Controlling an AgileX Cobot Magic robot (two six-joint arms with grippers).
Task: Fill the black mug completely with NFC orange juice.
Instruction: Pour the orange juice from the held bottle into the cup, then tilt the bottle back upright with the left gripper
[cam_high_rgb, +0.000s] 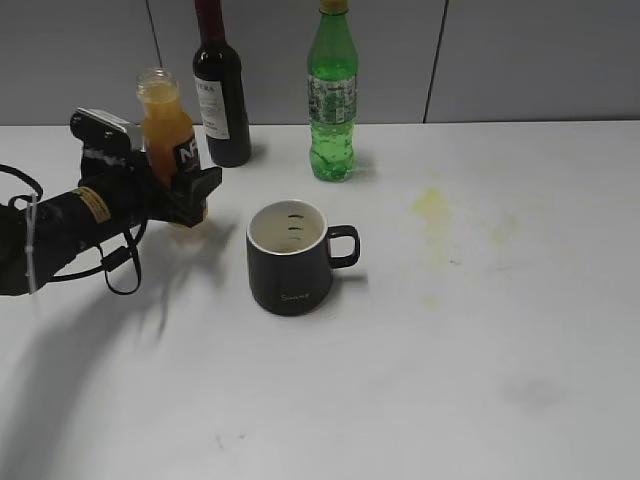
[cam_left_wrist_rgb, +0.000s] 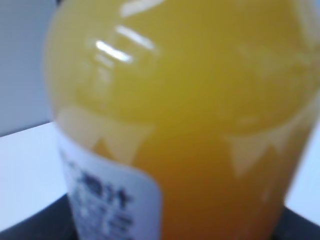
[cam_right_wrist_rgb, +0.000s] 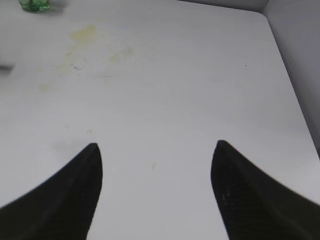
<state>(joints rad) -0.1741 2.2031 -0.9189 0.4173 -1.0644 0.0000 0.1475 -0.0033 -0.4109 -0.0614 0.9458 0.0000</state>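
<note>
On the white table, exterior view: left gripper clamps the uncapped juice bottle upright, left of the black mug, apart from it; wine bottle and green soda bottle stand behind. Left wrist: NFC orange juice fills the frame, blurred. Right wrist: right gripper spread wide, holding nothing, over stained tabletop.

Wine bottle and green soda bottle line the table's far edge, a gap between them. Black mug sits mid-table, handle right; the near edge and right side lie bare.
</note>
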